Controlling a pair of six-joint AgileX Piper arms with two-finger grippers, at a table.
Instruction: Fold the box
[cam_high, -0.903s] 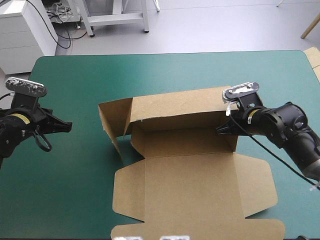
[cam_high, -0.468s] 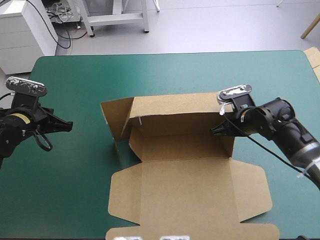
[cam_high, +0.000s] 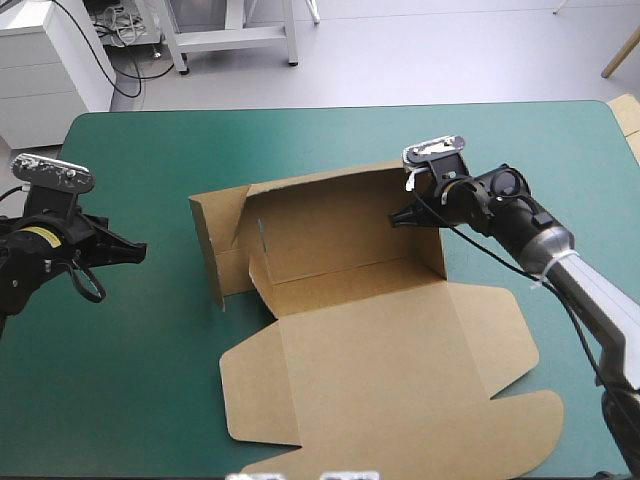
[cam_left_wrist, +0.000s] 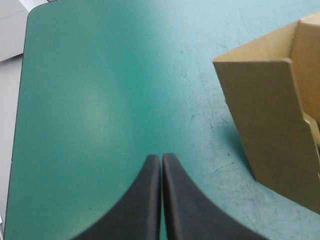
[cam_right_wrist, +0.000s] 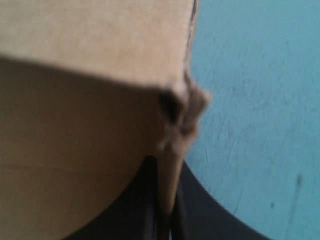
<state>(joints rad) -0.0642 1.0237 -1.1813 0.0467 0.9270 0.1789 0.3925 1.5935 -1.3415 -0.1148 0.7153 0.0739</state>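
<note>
My right claw (cam_high: 396, 218) (cam_right_wrist: 168, 167) is clamped on the box (cam_high: 370, 350) (cam_right_wrist: 75, 150). The black fingers are all but closed, with the top edge of the raised right end wall pinched between them, close to that wall's far corner. The brown box sits near the middle of the teal-green counter (cam_high: 150, 380) (cam_right_wrist: 250, 100). Its far wall and both end walls stand up, and its wide lid panel lies flat towards the near edge with its flaps spread out. My left claw (cam_high: 140, 252) (cam_left_wrist: 161, 157) is closed to a point and empty. It hovers over bare counter (cam_left_wrist: 100, 100) well to the left of the box (cam_left_wrist: 270, 125), pointing at its left end wall and not touching it.
</note>
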